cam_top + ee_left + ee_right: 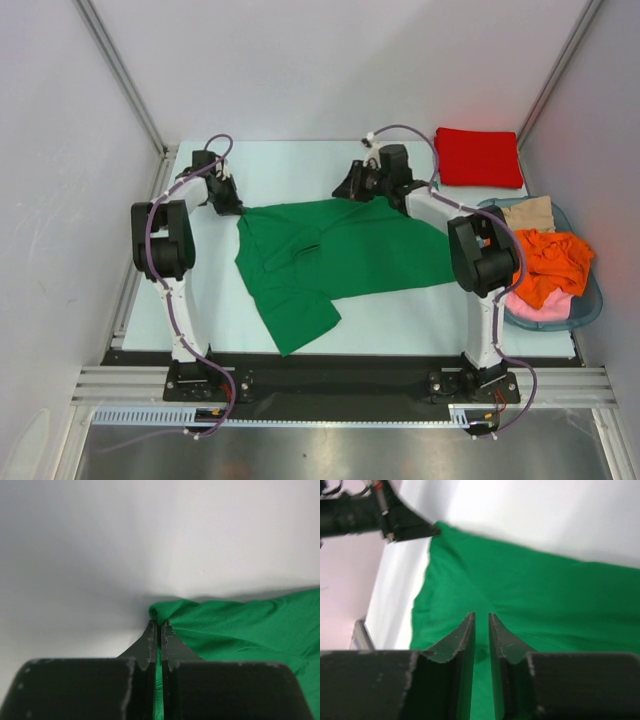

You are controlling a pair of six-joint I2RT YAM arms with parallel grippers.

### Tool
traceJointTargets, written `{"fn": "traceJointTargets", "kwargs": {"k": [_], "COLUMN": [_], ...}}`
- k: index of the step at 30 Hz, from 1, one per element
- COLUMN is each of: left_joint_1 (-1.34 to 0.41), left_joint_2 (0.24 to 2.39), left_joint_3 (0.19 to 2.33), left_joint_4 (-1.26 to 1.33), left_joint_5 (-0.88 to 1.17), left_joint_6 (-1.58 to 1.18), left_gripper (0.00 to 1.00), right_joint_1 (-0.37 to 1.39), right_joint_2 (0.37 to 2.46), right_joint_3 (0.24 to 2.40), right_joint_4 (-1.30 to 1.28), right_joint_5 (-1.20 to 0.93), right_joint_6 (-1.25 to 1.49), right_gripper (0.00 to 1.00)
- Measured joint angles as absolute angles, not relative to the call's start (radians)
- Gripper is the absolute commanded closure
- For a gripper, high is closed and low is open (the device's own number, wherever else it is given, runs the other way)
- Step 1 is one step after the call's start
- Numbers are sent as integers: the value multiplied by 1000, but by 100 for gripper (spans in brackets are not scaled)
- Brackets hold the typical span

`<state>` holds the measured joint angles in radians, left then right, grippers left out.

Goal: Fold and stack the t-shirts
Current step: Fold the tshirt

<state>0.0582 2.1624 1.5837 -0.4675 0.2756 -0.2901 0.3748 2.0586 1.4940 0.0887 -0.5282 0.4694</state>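
The left gripper (pixel 159 625) clenches the green shirt (pixel 350 250) at its ten o'clock corner; the right gripper (pixel 481 617) (jaws almost together) sits at its twelve o'clock edge, but I cannot tell if it grasps.

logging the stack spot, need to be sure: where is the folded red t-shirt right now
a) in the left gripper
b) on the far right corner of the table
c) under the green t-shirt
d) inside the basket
b: the red t-shirt lies folded on the far right corner of the table, beyond the basket and apart from the green t-shirt.
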Motion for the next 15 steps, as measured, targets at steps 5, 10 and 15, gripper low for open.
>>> {"fn": "traceJointTargets", "kwargs": {"k": [5, 10, 15], "left_joint_1": [59, 59, 64], "left_joint_2": [2161, 2161, 2161], "left_joint_3": [1583, 1584, 1586], "left_joint_4": [-466, -465, -465], "left_joint_5": [261, 244, 239], "left_joint_6": [-292, -296, -296], "left_gripper": [100, 100, 100], "right_joint_1": [468, 516, 542], "right_joint_2": [2112, 2189, 2217], "right_joint_3": [1497, 1499, 1494], "right_joint_4": [128, 136, 132], "right_joint_5": [-576, -614, -620], "right_joint_6": [514, 553, 566], "right_gripper": [85, 87, 88]}}
